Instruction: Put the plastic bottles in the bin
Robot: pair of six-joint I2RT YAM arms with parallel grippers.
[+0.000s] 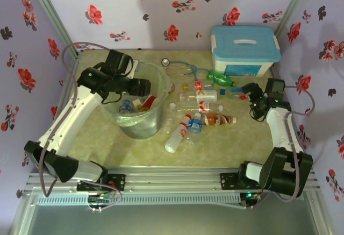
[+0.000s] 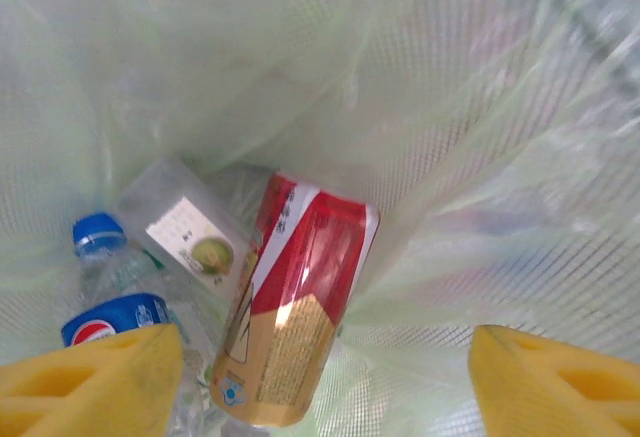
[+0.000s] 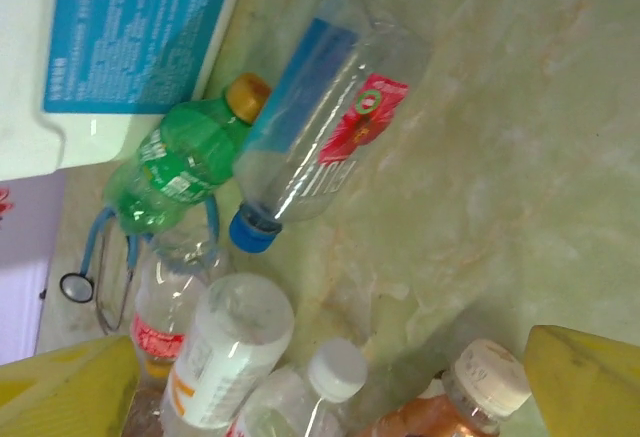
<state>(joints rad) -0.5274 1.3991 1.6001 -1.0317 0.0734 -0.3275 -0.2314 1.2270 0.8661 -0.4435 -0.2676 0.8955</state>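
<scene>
Seen from above, the left end effector (image 1: pixel 144 87) is lowered into the bin (image 1: pixel 141 130), and many plastic bottles (image 1: pixel 199 108) lie on the surface (image 1: pixel 107 143).

At the left wrist, its fingers are released and empty above a red can (image 2: pixel 300 297). It should be lifted straight up, so that the bag liner (image 2: pixel 450 107) is not caught.

At the right wrist, the right end effector (image 3: pixel 332 357) is also released. The blue-capped bottle (image 3: pixel 320 107), which lies apart, is probably gripped most easily at its middle.
</scene>
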